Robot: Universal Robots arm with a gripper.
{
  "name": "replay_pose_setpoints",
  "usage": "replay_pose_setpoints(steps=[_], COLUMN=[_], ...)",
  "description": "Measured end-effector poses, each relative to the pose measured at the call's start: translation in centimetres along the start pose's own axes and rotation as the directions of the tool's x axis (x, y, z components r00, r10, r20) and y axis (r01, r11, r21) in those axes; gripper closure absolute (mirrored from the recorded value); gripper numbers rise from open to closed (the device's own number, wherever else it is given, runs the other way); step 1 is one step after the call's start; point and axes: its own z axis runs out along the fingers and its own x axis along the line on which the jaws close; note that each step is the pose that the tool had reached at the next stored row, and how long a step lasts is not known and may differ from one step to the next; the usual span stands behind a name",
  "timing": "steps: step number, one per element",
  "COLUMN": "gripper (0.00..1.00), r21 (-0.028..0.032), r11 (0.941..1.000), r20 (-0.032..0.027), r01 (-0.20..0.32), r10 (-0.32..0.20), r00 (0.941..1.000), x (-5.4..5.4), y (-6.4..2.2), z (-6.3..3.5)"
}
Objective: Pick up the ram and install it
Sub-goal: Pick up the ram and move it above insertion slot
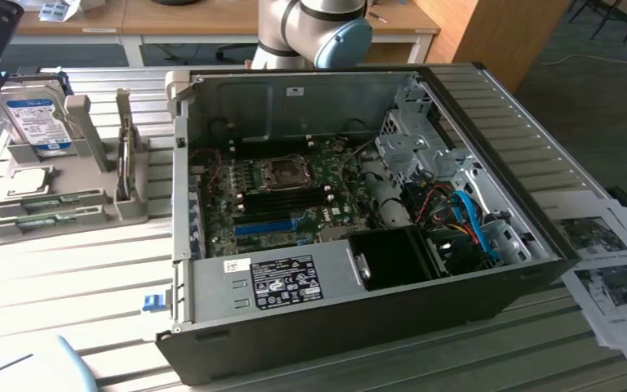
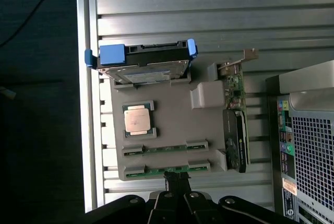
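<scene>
While the jaws (image 2: 176, 178) hang clenched on nothing, high over the holder (image 2: 172, 114), we're at the opening step by my reading: lining up for the pick, nothing lifted yet. The ram (image 2: 151, 170) stands on edge in the holder's near slot, right under the fingertips as the wrist view has it. A second stick (image 2: 166, 148) sits in the slot just beyond.

As I judge it, the pick calls for the jaws to part first. They'd then square up across that thin green edge, because there's little to grab.

Now the containers. The holder also carries a CPU (image 2: 138, 119) in its pocket, a hard drive (image 2: 143, 65) standing at the far end, and a card (image 2: 235, 135) on edge along the side towards the case (image 1: 488, 106). That case lies open on the tabletop (image 1: 74, 278), at the exterior view's right of the holder. Inside it is the motherboard (image 1: 335, 175), and its black slots (image 1: 286, 189) look unfilled.
</scene>
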Motion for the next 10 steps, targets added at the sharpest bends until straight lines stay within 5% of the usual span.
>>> replay_pose_setpoints(steps=[10], gripper=[0.91], r21=[0.0002], r11=[0.9997], r20=[-0.001], r01=[0.023], r10=[-0.023], r00=[0.9997], x=[0.0], y=[0.0], z=[0.0])
